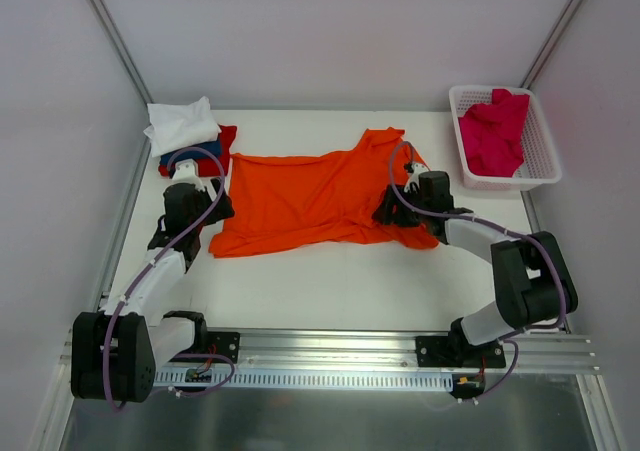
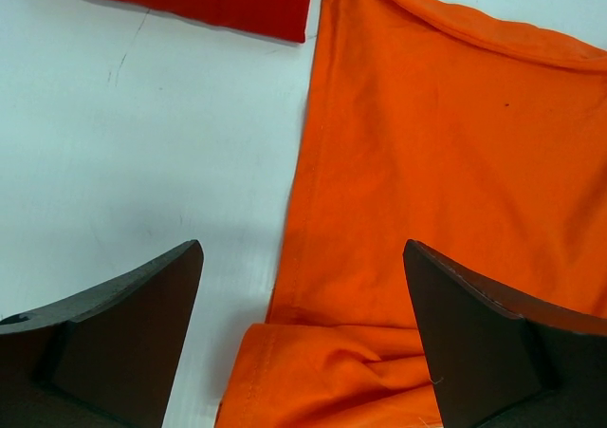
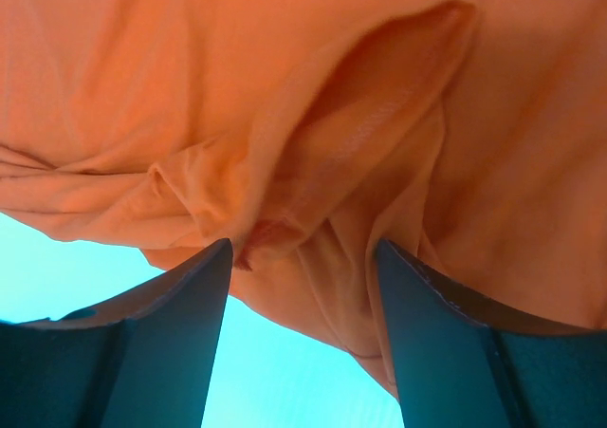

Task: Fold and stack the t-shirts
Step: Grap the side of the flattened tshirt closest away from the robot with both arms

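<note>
1. One white bench (image 1: 330, 291) carries everything I see.
2. Orange t-shirt (image 1: 310, 196) lies spread mid-bench, its right side bunched.
3. Lattice basket (image 1: 545, 166), far right, holds a crimson-pink t-shirt (image 1: 495, 131).
4. White t-shirt (image 1: 183, 124) tops the blue t-shirt (image 1: 175, 158) and red t-shirt (image 1: 226, 139), far left.
5. Left tool (image 2: 303, 252) gapes wide over the orange hem, holding nothing.
6. Right tool (image 3: 303, 248) stands open, with an orange fold loose between its fingers.

A white plastic lattice basket (image 1: 541, 149) stood at the far right corner of the white table (image 1: 330, 281), turned a little off square to its edge. A silver metal rail (image 1: 330, 346) ran along the near edge, with what may have been a perforated cable strip (image 1: 330, 379) just in front of it. Around the table rose pale walls (image 1: 330, 31), and grey struts (image 1: 112, 31) slanted up at the far corners.
</note>
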Action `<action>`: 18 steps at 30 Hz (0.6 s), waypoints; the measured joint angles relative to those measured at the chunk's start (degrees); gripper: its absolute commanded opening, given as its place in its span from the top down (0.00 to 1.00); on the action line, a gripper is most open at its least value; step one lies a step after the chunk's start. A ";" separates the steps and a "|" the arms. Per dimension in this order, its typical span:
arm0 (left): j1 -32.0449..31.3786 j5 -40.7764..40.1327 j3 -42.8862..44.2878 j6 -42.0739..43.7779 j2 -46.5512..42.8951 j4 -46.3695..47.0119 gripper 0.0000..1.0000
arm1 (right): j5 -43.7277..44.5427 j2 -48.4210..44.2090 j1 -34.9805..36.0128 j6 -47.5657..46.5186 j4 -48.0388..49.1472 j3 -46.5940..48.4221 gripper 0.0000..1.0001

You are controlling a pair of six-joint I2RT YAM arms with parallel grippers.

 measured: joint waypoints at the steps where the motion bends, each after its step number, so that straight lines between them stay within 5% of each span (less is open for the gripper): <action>1: 0.00 -0.07 0.00 -0.04 0.00 -0.07 0.12 | 0.35 0.28 0.72 -0.24 -0.11 0.57 0.34; 18: 0.00 0.52 0.00 -2.27 -2.56 -1.68 0.13 | 3.82 -1.88 5.70 -2.80 -5.64 8.11 0.34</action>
